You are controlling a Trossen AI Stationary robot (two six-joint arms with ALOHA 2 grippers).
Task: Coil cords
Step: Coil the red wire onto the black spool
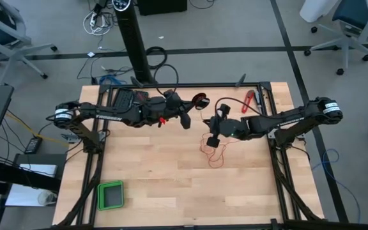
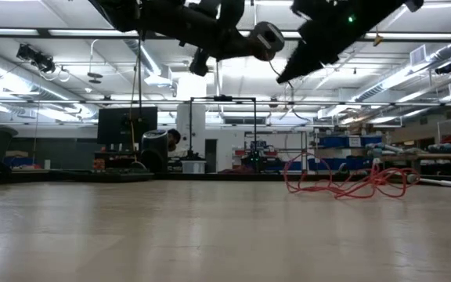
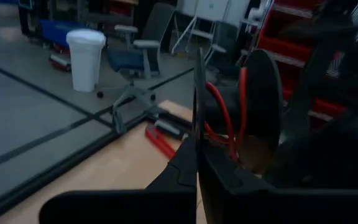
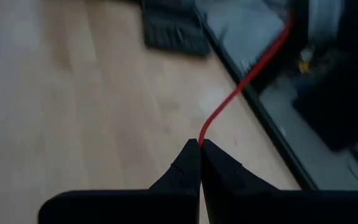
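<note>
Left claw (image 3: 197, 146) clenched on a black spool (image 3: 260, 106), right claw (image 4: 200, 144) pinching the red cord (image 4: 241, 81)

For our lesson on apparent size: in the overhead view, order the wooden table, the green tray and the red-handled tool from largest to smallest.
1. Wooden table, by far the largest.
2. Green tray.
3. Red-handled tool, thin and smaller in area than the tray.

The high camera looked straight down on the whole surface (image 1: 171, 172), the low one level across it toward twelve o'clock, each wrist camera sat close behind its fingers, and all shared the red cord (image 2: 343, 184).
</note>
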